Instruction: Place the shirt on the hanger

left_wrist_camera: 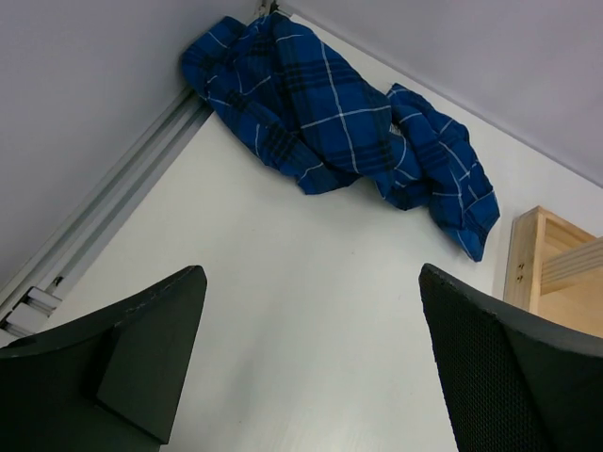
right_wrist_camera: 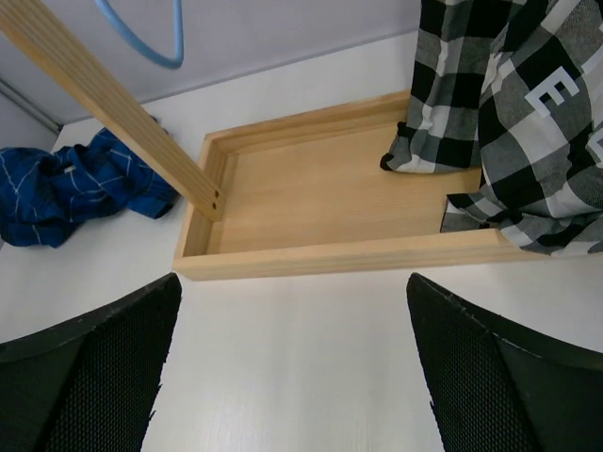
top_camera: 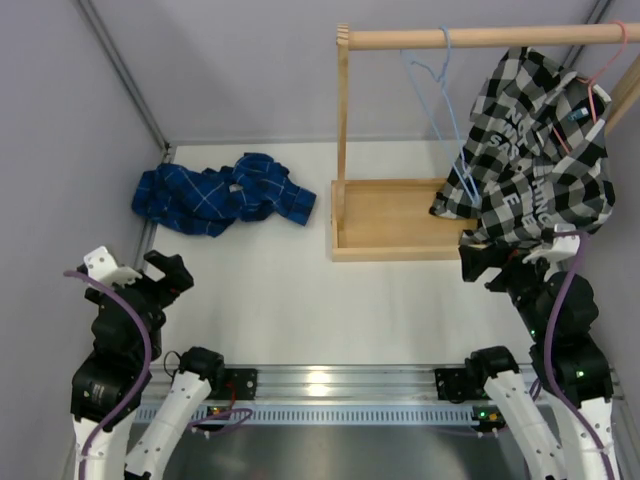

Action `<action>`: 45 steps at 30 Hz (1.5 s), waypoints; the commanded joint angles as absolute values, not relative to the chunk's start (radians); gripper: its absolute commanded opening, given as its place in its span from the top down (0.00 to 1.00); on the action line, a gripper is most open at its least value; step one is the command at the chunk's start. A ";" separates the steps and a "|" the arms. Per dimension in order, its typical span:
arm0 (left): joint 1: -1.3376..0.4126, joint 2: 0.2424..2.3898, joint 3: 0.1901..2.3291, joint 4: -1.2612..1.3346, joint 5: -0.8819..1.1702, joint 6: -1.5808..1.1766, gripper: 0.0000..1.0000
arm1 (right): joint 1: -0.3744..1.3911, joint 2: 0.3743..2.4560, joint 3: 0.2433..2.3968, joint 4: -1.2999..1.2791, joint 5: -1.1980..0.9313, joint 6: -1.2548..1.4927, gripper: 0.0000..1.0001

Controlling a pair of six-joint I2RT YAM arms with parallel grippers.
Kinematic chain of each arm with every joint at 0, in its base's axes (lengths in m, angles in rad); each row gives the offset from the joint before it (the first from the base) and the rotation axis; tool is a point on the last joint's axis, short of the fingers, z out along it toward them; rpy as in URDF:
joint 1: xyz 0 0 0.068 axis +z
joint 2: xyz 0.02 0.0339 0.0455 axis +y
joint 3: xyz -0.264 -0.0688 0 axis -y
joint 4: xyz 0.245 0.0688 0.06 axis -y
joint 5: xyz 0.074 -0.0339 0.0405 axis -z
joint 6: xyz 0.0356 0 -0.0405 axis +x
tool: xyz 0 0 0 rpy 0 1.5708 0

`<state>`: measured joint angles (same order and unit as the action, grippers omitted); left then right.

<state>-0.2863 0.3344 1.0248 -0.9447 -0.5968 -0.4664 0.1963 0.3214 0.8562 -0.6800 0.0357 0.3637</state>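
Note:
The royal-blue plaid shirt (top_camera: 225, 194) lies crumpled on the white table at the back left; it also shows in the left wrist view (left_wrist_camera: 339, 122) and at the left edge of the right wrist view (right_wrist_camera: 71, 188). The light-blue wire hanger (top_camera: 440, 90) hangs empty from the wooden rail (top_camera: 480, 38); its lower loop shows in the right wrist view (right_wrist_camera: 141, 38). My left gripper (top_camera: 160, 275) is open and empty, well in front of the shirt (left_wrist_camera: 311, 367). My right gripper (top_camera: 500, 270) is open and empty, just in front of the rack's tray (right_wrist_camera: 292, 367).
A wooden rack with a tray base (top_camera: 385, 215) stands at the back right. A black-and-white checked shirt (top_camera: 535, 150) hangs on a pink hanger (top_camera: 600, 80) from the rail, draping into the tray. Grey walls enclose the table on the left and back.

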 commanded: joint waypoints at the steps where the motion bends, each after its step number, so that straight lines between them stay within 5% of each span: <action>1: -0.290 0.321 1.019 -0.916 -0.614 -0.517 0.02 | 0.201 0.325 0.844 -0.612 0.034 0.383 0.01; 10: -0.290 0.435 1.045 -0.884 -0.560 -0.743 0.02 | 0.199 0.304 0.743 -0.468 -0.122 0.429 0.01; 17: -0.269 0.869 0.968 -0.684 -0.670 -0.966 0.02 | 0.199 0.360 0.675 -0.353 -0.247 0.509 0.00; 27: 0.067 1.438 1.173 -0.531 -0.493 -1.031 0.02 | 0.199 0.360 0.603 -0.342 -0.293 0.471 0.01; 33: 0.167 1.736 1.261 -0.407 -0.367 -1.009 0.13 | 0.199 0.383 0.583 -0.341 -0.256 0.436 0.00; 38: 0.187 1.899 1.319 -0.324 -0.310 -0.986 0.30 | 0.201 0.422 0.580 -0.334 -0.242 0.437 0.01; 42: 0.186 1.838 1.223 -0.299 -0.311 -1.058 0.88 | 0.201 0.449 0.581 -0.321 -0.227 0.439 0.01; 45: 0.181 1.703 1.164 -0.282 -0.295 -1.060 1.00 | 0.199 0.475 0.580 -0.287 -0.239 0.449 0.01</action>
<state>0.1841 1.8709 1.2007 -0.3523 -0.3180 -1.0290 0.1963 0.4522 0.5819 -0.3809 -0.2417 0.4477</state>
